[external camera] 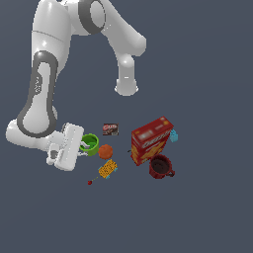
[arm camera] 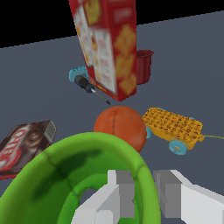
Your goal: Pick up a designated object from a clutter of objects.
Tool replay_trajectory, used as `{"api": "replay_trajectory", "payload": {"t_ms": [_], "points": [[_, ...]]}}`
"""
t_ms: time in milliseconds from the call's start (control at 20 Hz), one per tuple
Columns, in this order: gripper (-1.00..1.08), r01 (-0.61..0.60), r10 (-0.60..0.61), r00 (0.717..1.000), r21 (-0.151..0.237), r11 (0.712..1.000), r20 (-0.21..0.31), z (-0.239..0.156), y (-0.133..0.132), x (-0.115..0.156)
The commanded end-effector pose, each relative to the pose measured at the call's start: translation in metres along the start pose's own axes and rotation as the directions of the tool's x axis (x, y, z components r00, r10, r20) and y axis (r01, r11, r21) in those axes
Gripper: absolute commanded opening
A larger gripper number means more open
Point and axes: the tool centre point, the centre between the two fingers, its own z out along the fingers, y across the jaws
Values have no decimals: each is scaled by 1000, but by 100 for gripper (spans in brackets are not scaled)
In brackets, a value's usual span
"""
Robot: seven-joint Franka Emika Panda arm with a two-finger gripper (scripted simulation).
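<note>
Fingers (arm camera: 140, 197) astride the cup (arm camera: 65, 183) wall, one inside and one outside, seemingly gripping it, at the clutter's edge on the exterior view's left. Just beside: ball (arm camera: 120, 127), with toy wagon, dark box (arm camera: 24, 146), cereal box (arm camera: 107, 43) and half-hidden mug (arm camera: 144, 65) beyond. Near rim cut off in wrist view.

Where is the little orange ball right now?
In the exterior view the orange ball sits mid-clutter, just to the view's right of the green cup, above the yellow toy wagon.
</note>
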Motion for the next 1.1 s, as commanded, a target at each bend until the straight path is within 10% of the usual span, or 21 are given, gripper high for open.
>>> {"api": "replay_trajectory", "payload": {"t_ms": [0,450,1050], "points": [[-100,0,0,1000,0,1000,0,0,0,0],[-100,0,0,1000,1,1000,1,-16,-1,22],[-100,2,-2,1000,4,1000,3,-94,-2,125]]}}
